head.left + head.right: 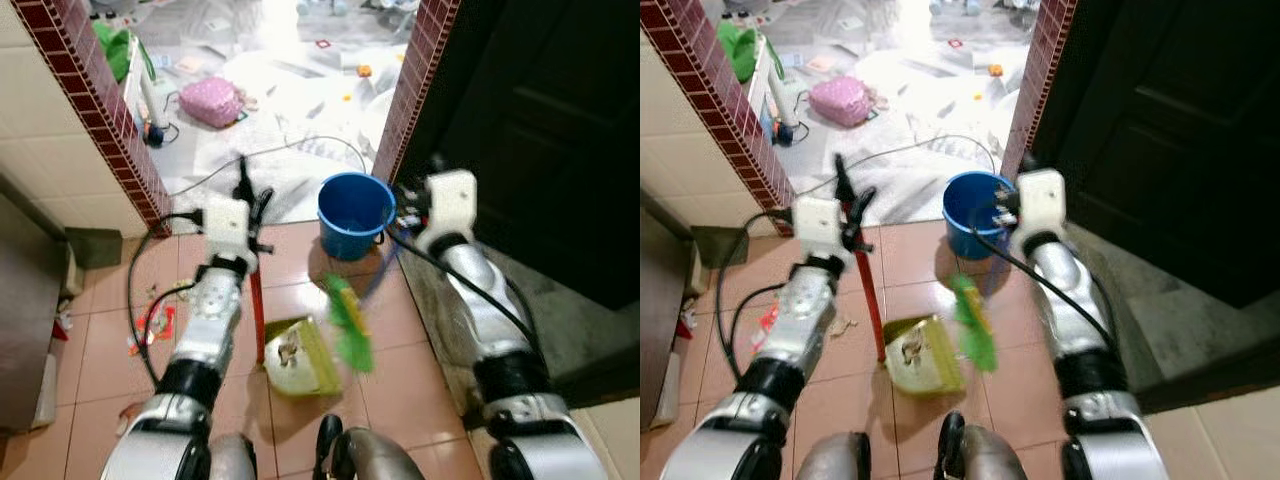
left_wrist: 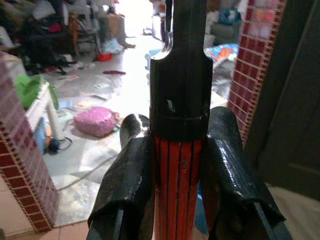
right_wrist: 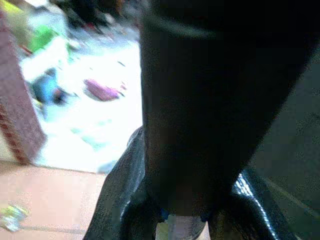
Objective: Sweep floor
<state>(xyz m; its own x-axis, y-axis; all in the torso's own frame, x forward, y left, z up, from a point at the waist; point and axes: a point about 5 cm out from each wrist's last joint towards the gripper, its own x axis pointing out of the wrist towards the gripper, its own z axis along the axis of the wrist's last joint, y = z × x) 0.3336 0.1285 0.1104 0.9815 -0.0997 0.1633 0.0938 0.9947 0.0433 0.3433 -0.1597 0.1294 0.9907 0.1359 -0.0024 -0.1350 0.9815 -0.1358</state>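
Landmark: the blue bucket (image 1: 355, 214), standing on the tiled floor (image 1: 300, 290) at the doorway.

Left tool (image 2: 175, 165): clenched on the red handle (image 1: 257, 315) of the yellow-green dustpan (image 1: 296, 357). The wrist view shows both fingers (image 2: 127, 175) pressed against the ribbed red shaft just under its black cap. The pan rests on the floor nearer the robot than the bucket, with some debris already in it.

Right tool (image 3: 180, 210): closed around a dark handle, judged to be that of the green broom (image 1: 350, 325). The broom head is blurred, between bucket and pan, just beside the pan mouth.

Remaining litter: a red-and-white wrapper (image 1: 150, 325) well to the left of the pan, and a small scrap (image 1: 843, 326) near the red handle.

Risks, as judged:
- A broom stroke swung wide could strike the bucket or push the pan and spill its contents.
- The black cable (image 1: 150, 250) looping beside the left arm could snag the handle.
- The wrapper lies away from the pan; sweeping it may scatter it under the cabinet at left.
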